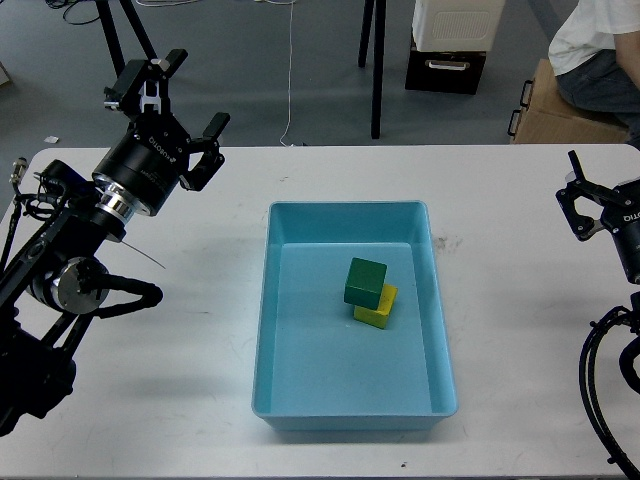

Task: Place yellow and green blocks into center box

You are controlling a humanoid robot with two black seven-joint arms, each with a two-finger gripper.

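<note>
The light blue center box (300, 420) sits in the middle of the white table. Inside it, the dark green block (365, 281) sits tilted, leaning partly on the yellow block (378, 308), which shows below and to the right of it. My left gripper (183, 103) is raised above the table's back left, well away from the box, open and empty. My right gripper (572, 195) is at the far right edge of the table, open and empty, apart from the box.
The table's back edge (330, 148) runs just behind the box. Beyond it stand a black stand pole (377, 70), a black crate (446, 68) and a seated person (600, 50) at the back right.
</note>
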